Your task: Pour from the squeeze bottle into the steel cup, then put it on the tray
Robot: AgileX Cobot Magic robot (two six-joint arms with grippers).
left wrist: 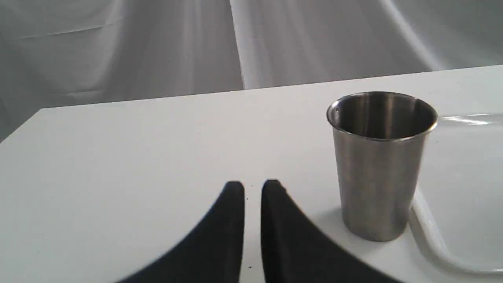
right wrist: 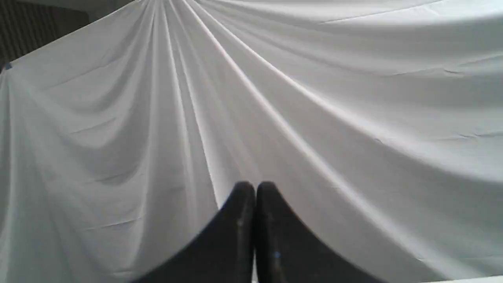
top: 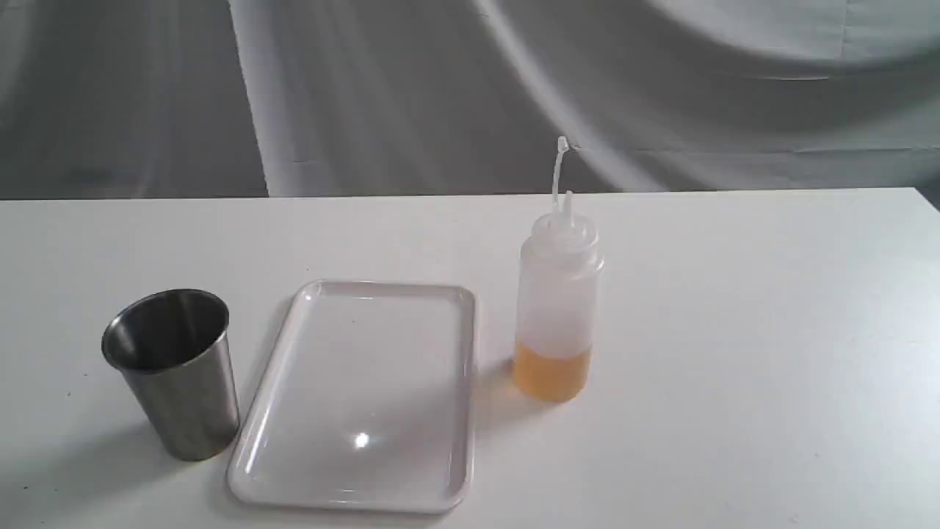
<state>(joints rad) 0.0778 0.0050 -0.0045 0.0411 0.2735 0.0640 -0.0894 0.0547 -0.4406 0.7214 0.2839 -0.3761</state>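
Note:
The squeeze bottle [top: 556,308] stands upright on the white table, with orange-yellow liquid in its lower part and its cap strap sticking up. To its left lies the white tray [top: 360,393], bare. The steel cup [top: 175,371] stands upright left of the tray, touching or nearly touching its rim. No gripper shows in the exterior view. In the left wrist view my left gripper [left wrist: 252,185] is open and holds nothing, a short way from the steel cup [left wrist: 379,165]; the tray's rim [left wrist: 432,239] lies just beyond the cup. My right gripper [right wrist: 254,186] is shut and faces only draped cloth.
The white table [top: 734,367] runs across the whole exterior view, its far edge meeting a grey-white draped backdrop [top: 440,88]. In the left wrist view the table's corner [left wrist: 39,112] shows, on the gripper's far side from the cup.

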